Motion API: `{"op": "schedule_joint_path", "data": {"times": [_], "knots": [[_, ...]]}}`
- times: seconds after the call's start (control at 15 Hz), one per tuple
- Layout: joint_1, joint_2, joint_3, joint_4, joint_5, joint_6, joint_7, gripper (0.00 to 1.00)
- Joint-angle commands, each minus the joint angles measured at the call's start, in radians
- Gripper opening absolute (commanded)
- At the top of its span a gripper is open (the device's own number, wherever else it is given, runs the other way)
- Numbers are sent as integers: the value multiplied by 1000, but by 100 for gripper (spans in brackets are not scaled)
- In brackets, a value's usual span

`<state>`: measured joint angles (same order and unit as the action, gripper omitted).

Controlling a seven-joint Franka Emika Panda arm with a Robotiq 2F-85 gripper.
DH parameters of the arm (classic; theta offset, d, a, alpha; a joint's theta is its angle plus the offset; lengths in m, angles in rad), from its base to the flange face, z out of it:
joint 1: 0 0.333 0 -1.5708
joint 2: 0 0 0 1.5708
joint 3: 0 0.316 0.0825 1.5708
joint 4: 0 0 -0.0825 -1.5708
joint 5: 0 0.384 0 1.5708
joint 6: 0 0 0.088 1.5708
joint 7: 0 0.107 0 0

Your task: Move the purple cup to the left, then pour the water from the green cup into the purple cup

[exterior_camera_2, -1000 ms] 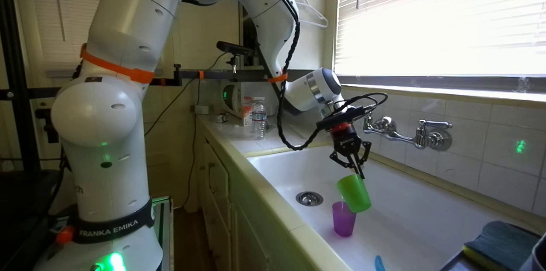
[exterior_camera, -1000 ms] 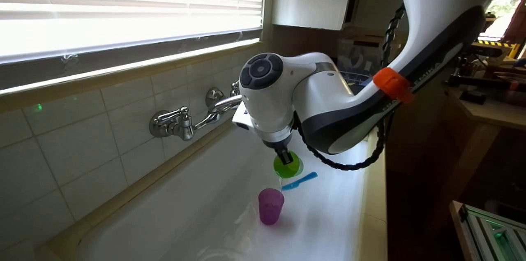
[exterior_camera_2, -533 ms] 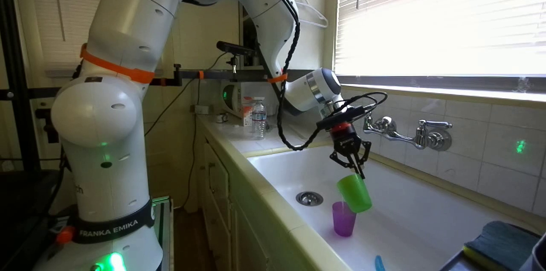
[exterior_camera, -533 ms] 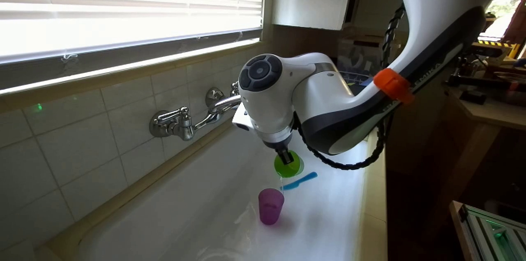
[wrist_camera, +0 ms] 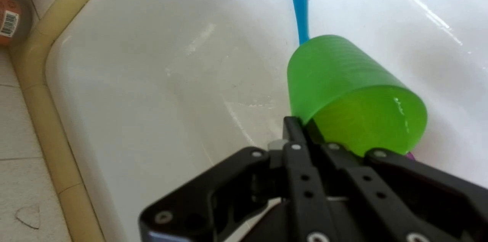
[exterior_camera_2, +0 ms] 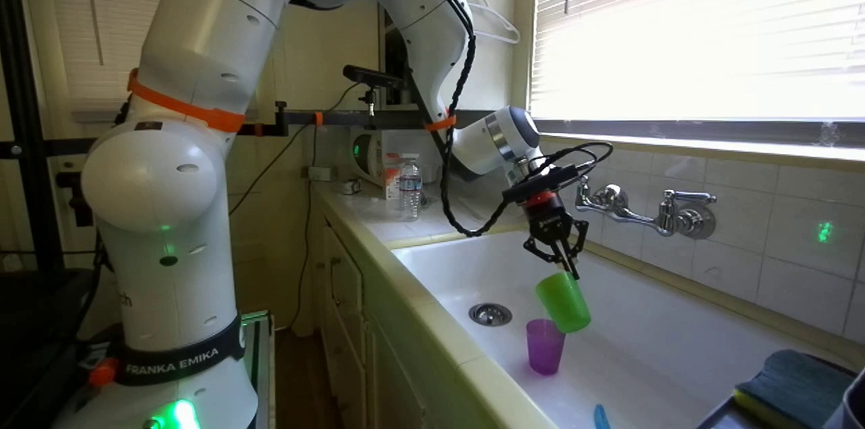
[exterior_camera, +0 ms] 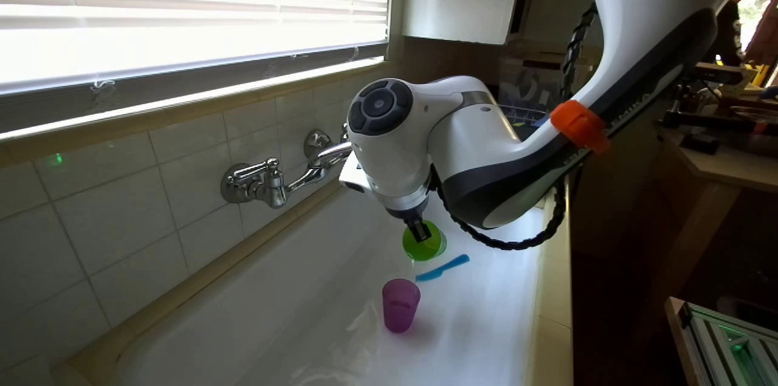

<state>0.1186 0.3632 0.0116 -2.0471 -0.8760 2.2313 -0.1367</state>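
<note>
Water [exterior_camera: 413, 265] thins to a faint thread below the tapered, bright green plastic cup [exterior_camera_2: 563, 304], tipped toward the upright, tapered purple plastic cup [exterior_camera: 400, 308] with its rim pinched fast in the black two-finger gripper [wrist_camera: 303, 124], a sign that the pour, likely the final step, is running low. Compared with a moment earlier, the green cup hangs at about the same height, while the purple cup stands unmoved in the glossy white sink [exterior_camera: 486, 337], near a blue plastic utensil [exterior_camera: 444, 268]; a dark figure, apparently a person [exterior_camera: 729, 24], now shows at the far edge.
</note>
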Motion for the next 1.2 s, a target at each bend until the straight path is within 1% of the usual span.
{"op": "schedule_joint_path", "data": {"times": [0.0, 0.73, 1.13], "knots": [[7, 14, 10, 19, -30, -41, 25, 1], [9, 35, 14, 28, -28, -41, 27, 1], [-18, 23, 16, 21, 6, -7, 24, 1]]}}
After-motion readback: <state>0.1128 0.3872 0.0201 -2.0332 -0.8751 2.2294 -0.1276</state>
